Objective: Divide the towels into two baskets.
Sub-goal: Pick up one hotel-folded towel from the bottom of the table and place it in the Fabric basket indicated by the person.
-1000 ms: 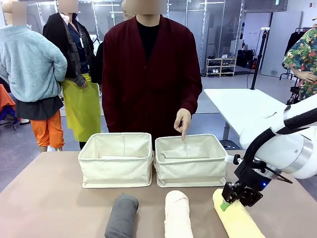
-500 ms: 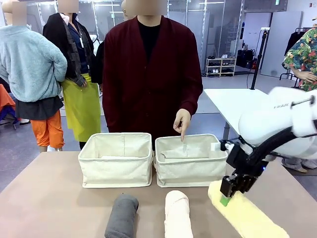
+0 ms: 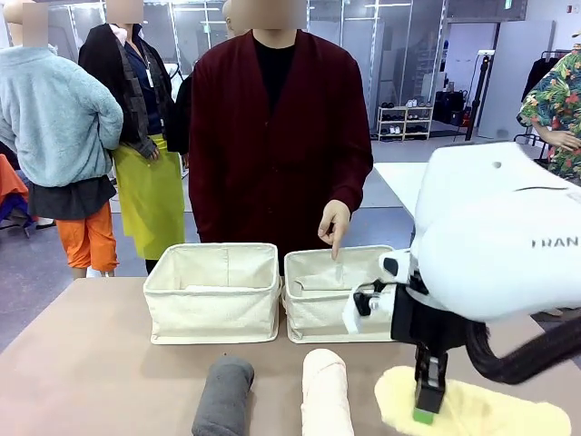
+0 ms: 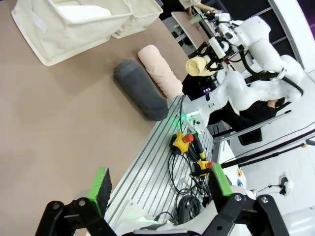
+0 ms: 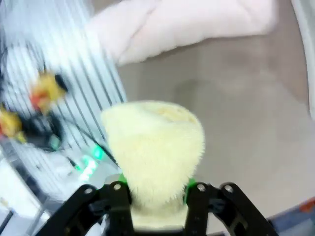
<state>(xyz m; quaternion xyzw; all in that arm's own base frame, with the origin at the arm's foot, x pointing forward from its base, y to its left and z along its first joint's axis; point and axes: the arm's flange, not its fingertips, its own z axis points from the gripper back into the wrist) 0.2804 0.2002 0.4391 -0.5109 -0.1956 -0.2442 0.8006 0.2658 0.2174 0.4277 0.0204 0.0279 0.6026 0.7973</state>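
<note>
Rising and turning since the earlier frame, the right gripper (image 3: 426,411) closed around the pale yellow towel (image 3: 495,415), near the cream towel (image 3: 327,392) and dark grey towel (image 3: 222,397) lying before the two baskets (image 3: 213,313). The left gripper (image 4: 161,181) hung released, empty.

Person's hand (image 3: 333,222) hangs over right basket (image 3: 313,313); free room above the left basket (image 3: 213,313).
</note>
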